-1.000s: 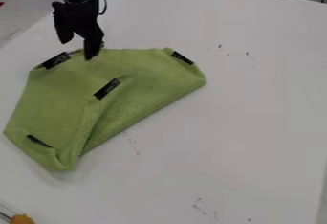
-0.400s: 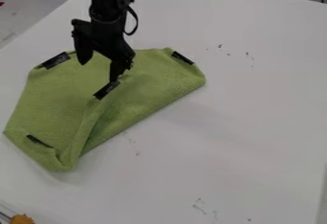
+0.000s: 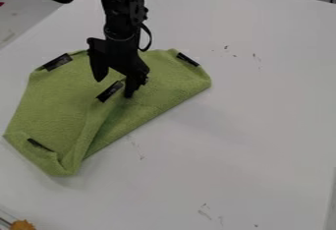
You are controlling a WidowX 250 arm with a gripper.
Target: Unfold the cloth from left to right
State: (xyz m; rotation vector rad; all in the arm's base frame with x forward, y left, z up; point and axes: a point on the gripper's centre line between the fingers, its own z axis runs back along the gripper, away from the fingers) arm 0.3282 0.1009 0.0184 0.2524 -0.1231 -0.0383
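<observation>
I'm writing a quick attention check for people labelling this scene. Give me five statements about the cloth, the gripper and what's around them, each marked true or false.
1. The gripper is over the green cloth. True.
2. The gripper's two fingers are pressed together. False: they are spread apart.
3. The cloth lies fully unfolded. False: part of it is folded over.
4. Black patches show on the cloth. True.
5. An orange object sits at the view's lower left corner. True.
</observation>
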